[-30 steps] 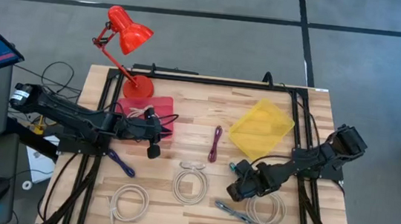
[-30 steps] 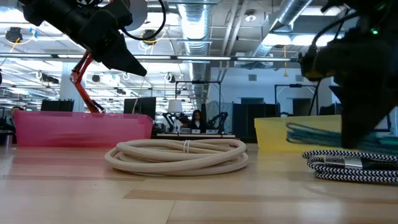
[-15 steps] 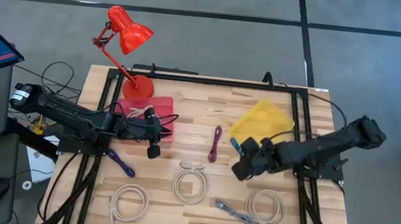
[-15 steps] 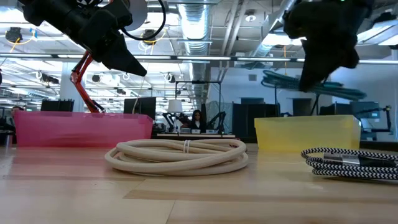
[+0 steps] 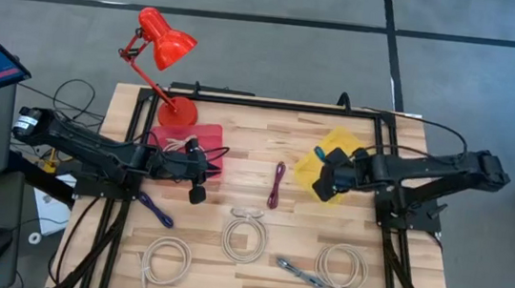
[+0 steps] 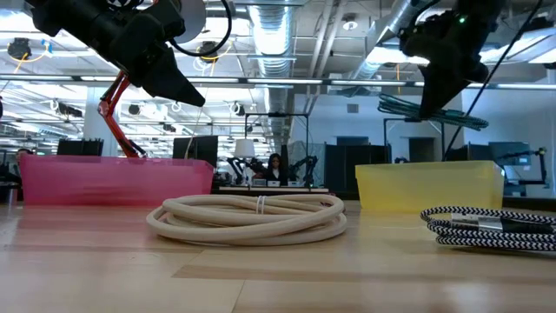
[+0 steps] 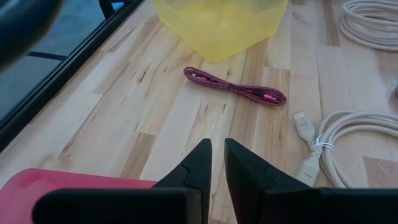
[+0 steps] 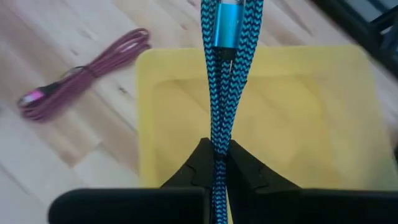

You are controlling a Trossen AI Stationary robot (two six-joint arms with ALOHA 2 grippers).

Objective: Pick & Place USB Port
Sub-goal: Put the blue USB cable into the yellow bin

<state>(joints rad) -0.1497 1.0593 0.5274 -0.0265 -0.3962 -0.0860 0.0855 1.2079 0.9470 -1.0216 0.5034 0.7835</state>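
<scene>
Right end effector [image 5: 326,183]: fingers nipped tight on blue braided USB cable [image 8: 219,74]; held above yellow bin [image 5: 362,153], at the bin's side nearest worktop centre.
Blue braided USB cable: off the worktop [image 5: 243,277], clamped partway along, connector end fwd just past bin rim (right wrist view); hangs clear of bin rim in low view.
Yellow bin: toward back-right corner of worktop; appears empty inside.
Left end effector [image 5: 197,193]: idle, raised near pink bin [image 5: 167,136], left side of worktop; fingers nearly together, slim gap, nothing held.
Still on worktop: magenta cable [image 5: 277,184] near centre; cream coil [image 5: 246,235] mid-front; cream coil [image 5: 166,259] front-left; cream coil [image 5: 342,268] front-right; black/white braided cable [image 5: 301,273] by front edge; purple cable [image 5: 155,210] left edge.
Progress, est.: pick done, carry approx. done; release into yellow bin not yet done. Remaining cables look unsorted; which bin each takes: n/k.
</scene>
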